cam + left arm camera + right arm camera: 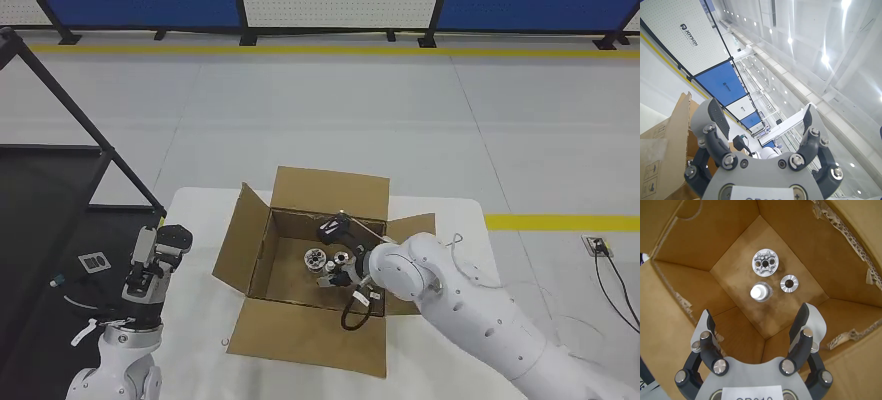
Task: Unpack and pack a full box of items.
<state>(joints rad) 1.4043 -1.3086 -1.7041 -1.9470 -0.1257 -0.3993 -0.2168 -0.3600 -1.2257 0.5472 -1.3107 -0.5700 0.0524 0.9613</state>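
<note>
Right hand: your right hand [756,311] hangs inside the open cardboard box [687,237], fingers spread wide and nothing between them.
Left hand: your left hand [762,106] sits off to the left of the box beside its left flap. It points up at the ceiling, jaws wide apart and empty.
Items: three things lie on the box floor below the right hand. They are a clear bottle [760,291] standing upright with a white cap, a large slotted metal disc [765,262] and a smaller metal ring [789,283].
Spacing: they are close together but apart; none touches a wall.
Bottle risk: it is the tall one, so if you come down off-centre a finger will likely clip the cap and knock it over onto the ring.
Flat-part risk: disc and ring lie flat on the cardboard, so a pinch from above may slip off the rim or scrape the floor.
Snag risk: the box edges are torn and ragged, and a black cable loop [352,312] hangs at the arm just over the near right wall. Lift carelessly and it could catch and drag the box.
Tabletop: white tabletop [195,320], with the box in the middle and its flaps splayed outward.
Room: pale floor with yellow lines and blue and white panels along the far side — a black frame stands to the left.
</note>
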